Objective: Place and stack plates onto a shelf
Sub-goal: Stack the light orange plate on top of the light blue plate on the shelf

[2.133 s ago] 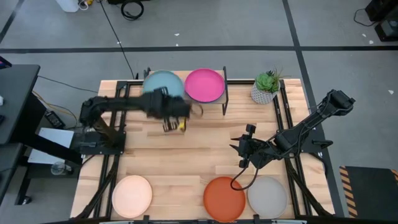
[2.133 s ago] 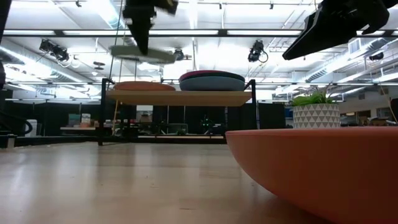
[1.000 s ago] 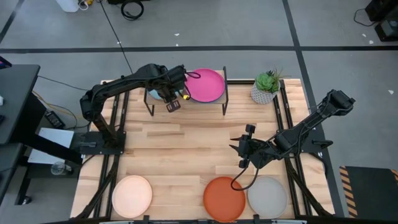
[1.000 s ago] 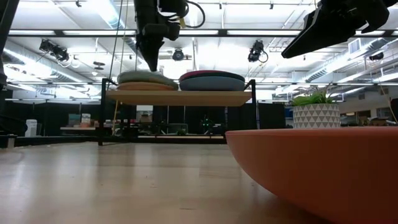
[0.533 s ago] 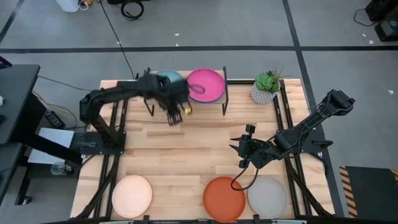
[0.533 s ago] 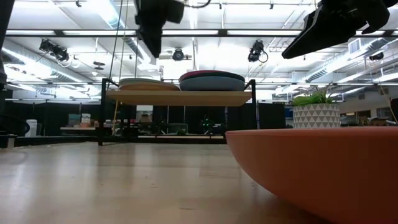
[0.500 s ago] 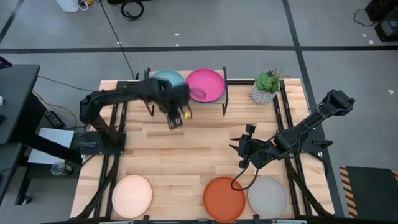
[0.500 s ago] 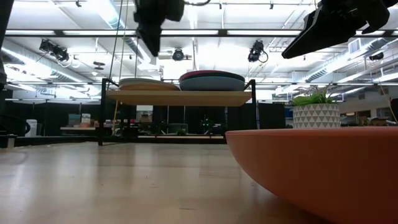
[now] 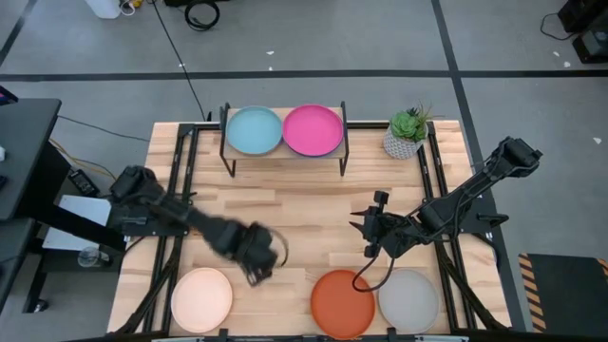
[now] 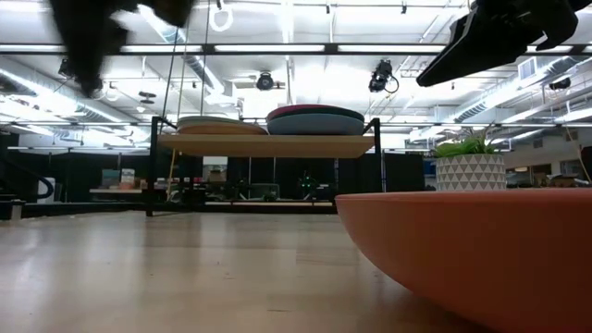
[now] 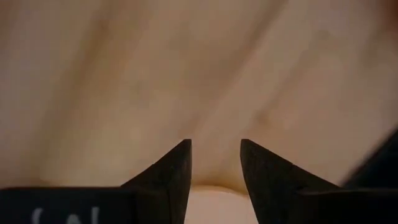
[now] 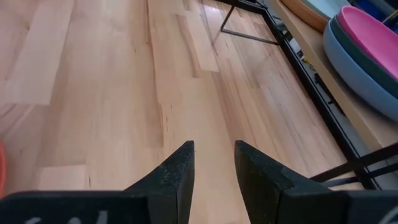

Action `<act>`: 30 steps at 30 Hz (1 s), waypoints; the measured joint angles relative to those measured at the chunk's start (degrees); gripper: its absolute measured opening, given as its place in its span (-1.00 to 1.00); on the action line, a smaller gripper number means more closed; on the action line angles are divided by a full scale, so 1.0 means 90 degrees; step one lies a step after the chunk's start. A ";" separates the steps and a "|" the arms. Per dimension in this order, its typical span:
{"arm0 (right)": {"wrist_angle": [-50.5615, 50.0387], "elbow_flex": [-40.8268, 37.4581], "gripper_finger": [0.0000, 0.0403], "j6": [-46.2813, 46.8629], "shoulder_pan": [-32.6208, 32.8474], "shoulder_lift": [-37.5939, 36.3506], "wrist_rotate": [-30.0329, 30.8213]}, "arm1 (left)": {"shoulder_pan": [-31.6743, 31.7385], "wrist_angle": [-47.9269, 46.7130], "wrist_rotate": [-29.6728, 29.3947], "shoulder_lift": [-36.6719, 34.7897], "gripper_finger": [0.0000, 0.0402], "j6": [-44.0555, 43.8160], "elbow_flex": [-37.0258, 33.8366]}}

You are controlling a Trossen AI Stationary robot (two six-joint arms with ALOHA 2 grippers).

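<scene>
Cream plate (image 9: 201,297) lies flat at the table's near edge, just beside the left gripper (image 9: 255,265), whose fingers stand apart and empty. Right gripper (image 9: 370,231), fingers likewise apart, hangs nearer the orange plate (image 9: 342,296).

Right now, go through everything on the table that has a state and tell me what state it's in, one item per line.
light teal plate: top of the left stack on the shelf
pink plate: top of the right stack on the shelf
cream plate: flat on the table, unstacked
orange plate: flat on the table
grey plate: flat on the table
left gripper: open, empty, near the cream plate
right gripper: open, empty, waiting
</scene>
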 joint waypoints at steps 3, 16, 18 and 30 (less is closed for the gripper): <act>0.0067 0.0000 -0.40 -0.0131 0.0000 0.0000 0.0005 | -0.0628 0.0871 0.0008 0.0002 -0.28 -0.1395 -0.0344; 0.0819 0.0000 -0.40 -0.1350 -0.0057 0.0000 0.0170 | -0.1956 0.1620 0.0163 0.0570 -0.28 -0.5040 -0.0696; 0.0931 0.0000 -0.40 -0.1498 -0.0105 0.0000 0.0169 | -0.1959 0.1678 0.0177 0.0737 -0.28 -0.5189 -0.0696; 0.1014 0.0000 -0.40 -0.1773 -0.0463 0.0000 -0.0083 | -0.1942 0.2231 0.1035 0.1350 -0.28 -0.5264 -0.0700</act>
